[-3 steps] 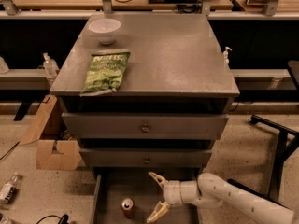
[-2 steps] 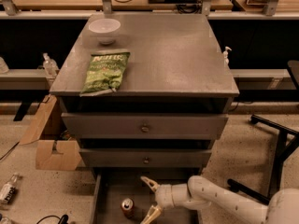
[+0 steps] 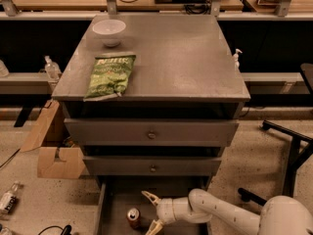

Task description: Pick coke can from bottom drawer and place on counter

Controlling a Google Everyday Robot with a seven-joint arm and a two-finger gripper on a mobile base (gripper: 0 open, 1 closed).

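The coke can (image 3: 133, 217), red with a silver lid, stands upright on the floor of the open bottom drawer (image 3: 113, 210) at the bottom of the camera view. My gripper (image 3: 151, 211) is inside the drawer just right of the can. Its fingers (image 3: 148, 196) are spread open, one behind and one in front, with nothing between them. The white arm runs off to the lower right. The counter (image 3: 181, 58) is the grey slab on top of the drawer unit.
A white bowl (image 3: 109, 31) and a green crisp bag (image 3: 110, 75) lie on the counter's left side. Two shut drawer fronts with knobs (image 3: 151, 134) sit above the open drawer. A cardboard box (image 3: 58, 161) stands at the left, a black chair base (image 3: 288, 151) at the right.
My gripper has moved left inside the drawer, closer to the can. The can has not moved.
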